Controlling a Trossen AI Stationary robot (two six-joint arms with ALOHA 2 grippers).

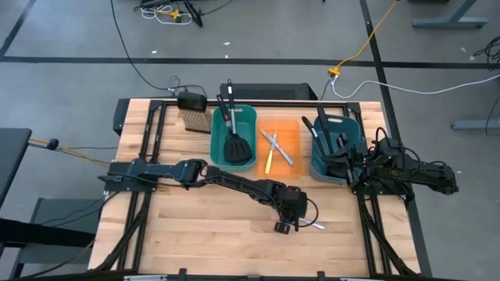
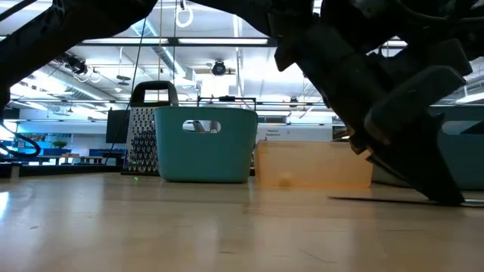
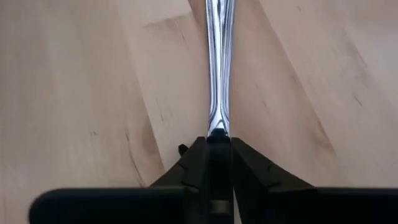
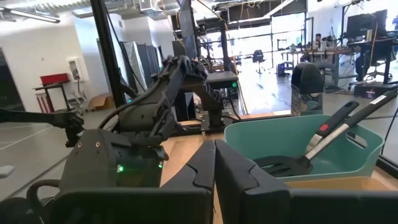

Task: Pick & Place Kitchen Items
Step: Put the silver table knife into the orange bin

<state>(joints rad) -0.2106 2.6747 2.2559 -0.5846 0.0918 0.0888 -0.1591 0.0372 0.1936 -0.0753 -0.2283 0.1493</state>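
Table knife (image 3: 218, 68) tip cut off by frame edge.

We see a glossy polished-metal table knife (image 3: 218, 68) on the smooth, pale wooden table (image 3: 81, 93); bins (image 1: 237, 125) look plastic.

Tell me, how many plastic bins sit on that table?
3, in a row at the far edge: a teal bin on the left, an orange bin in the middle, another teal bin on the right, partly hidden by the right arm.
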